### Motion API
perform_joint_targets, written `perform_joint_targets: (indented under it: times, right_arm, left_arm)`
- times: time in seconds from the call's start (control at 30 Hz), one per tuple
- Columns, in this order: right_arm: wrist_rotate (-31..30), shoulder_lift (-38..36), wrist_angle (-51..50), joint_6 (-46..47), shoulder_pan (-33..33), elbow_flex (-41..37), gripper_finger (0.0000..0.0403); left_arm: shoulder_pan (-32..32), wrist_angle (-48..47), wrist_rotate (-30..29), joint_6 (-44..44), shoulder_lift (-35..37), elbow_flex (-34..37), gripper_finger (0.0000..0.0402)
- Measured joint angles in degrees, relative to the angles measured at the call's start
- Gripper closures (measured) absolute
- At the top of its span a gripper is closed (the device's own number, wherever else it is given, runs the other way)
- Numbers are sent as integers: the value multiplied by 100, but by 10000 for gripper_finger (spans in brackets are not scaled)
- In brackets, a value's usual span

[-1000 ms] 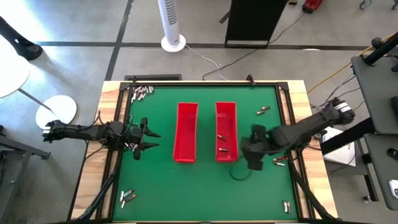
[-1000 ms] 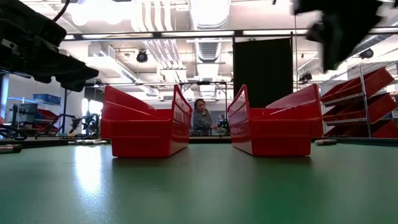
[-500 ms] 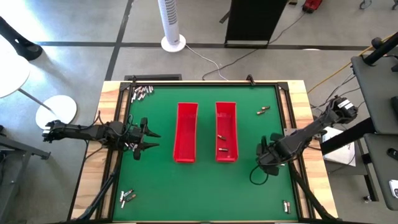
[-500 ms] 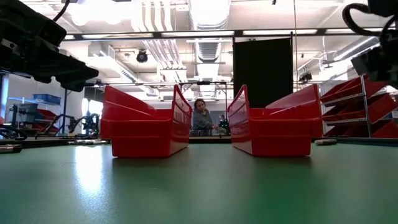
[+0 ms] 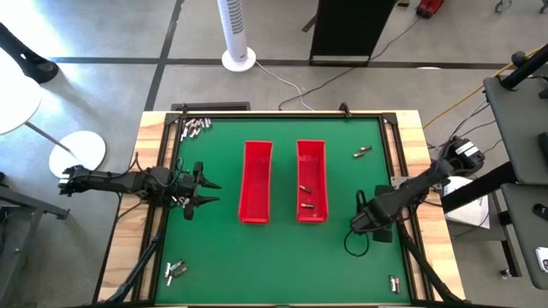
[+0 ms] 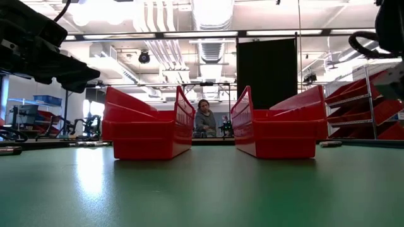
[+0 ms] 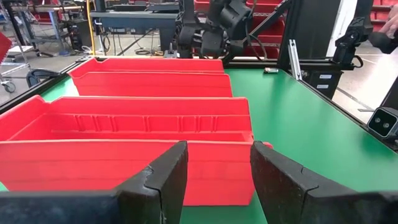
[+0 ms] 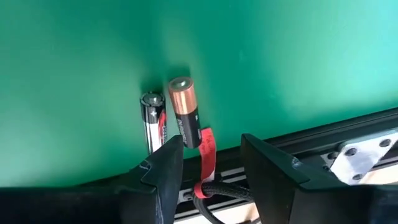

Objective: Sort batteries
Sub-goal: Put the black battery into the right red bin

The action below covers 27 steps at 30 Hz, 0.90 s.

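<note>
Here, two smooth cylindrical batteries (image 8: 171, 121) on flat green mat (image 8: 249, 56).

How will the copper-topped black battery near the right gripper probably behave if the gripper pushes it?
The copper-topped black cylindrical battery is round and lies flat on the green table mat, so it would likely roll sideways. It lies right beside a silvery battery and may nudge it. Its smooth casing could slip between the open right gripper fingers.
</note>
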<state>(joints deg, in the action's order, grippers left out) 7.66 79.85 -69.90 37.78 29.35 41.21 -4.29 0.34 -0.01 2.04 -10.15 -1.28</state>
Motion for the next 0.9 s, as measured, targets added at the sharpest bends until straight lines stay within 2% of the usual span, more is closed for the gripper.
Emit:
perform_joint_targets:
  times: [0.47, 0.73, 0.9]
  right_arm:
    - [388, 55, 428, -455, -427, -400, 260]
    - [411, 62, 488, -474, -427, -502, 250]
    - [269, 62, 717, -581, -427, -503, 258]
  left_arm:
    - [1, 0, 0, 0, 0, 0, 247]
    - [1, 2, 0, 0, 0, 0, 247]
    - [0, 0, 0, 1, 0, 0, 247]
